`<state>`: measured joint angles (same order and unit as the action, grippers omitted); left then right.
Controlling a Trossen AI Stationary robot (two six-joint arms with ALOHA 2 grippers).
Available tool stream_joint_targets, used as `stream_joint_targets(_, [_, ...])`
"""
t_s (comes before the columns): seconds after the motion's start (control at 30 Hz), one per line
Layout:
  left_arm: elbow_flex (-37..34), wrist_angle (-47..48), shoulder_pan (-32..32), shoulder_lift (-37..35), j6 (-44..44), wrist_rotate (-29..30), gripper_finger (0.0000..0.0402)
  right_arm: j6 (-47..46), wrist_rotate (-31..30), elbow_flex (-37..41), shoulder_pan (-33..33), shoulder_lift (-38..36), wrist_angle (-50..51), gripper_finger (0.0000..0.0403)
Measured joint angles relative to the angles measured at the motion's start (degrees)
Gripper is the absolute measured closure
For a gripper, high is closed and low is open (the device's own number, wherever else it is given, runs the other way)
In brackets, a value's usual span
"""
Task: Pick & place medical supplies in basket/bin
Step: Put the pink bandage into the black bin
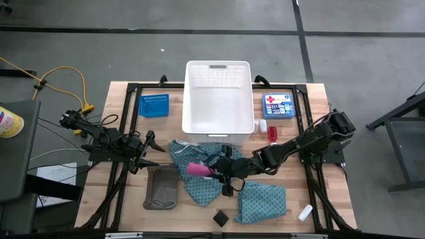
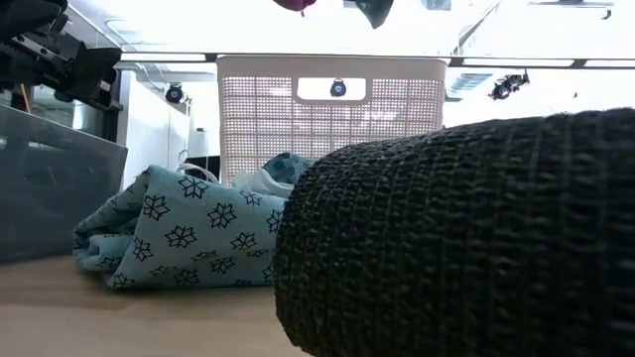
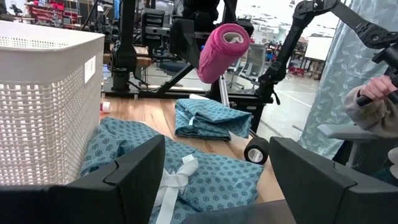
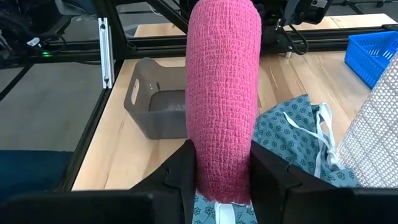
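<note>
High view, right claw [image 1: 207, 170] clamped on pink cylinder [image 1: 197, 168], left claw [image 1: 149, 151] apart, no legible writing

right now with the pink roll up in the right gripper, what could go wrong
1. The right gripper pinches only one end of the pink roll, which sticks out long; a fast swing might twist it loose.
2. It hangs over the teal cloth, not a bin; a drop would land on the cloth.
3. The white basket has tall walls, so a low carry could clip its rim.
</note>
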<state>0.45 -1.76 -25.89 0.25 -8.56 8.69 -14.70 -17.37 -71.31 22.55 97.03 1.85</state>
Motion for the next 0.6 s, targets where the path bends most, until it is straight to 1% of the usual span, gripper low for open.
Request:
stream_joint_targets(0.17, [0.0, -0.3, 0.0, 0.0, 0.1, 0.8, 0.0121, -0.1, 0.0, 0.0, 0.0, 0.0, 0.0, 0.0298])
stream_joint_targets(0.3, [0.0, -1.6, 0.0, 0.0, -0.2, 6.4, 0.0121, -0.4, 0.0, 0.0, 0.0, 0.0, 0.0, 0.0298])
stream_joint_targets(0.37, [0.0, -1.9, 0.0, 0.0, -0.9, 7.8, 0.0121, -0.5, 0.0, 0.0, 0.0, 0.0, 0.0, 0.0298])
stream_joint_targets(0.6, [0.0, -6.6, 0.0, 0.0, -4.8, 7.8, 0.0121, -0.5, -0.1, 0.0, 0.0, 0.0, 0.0, 0.0298])
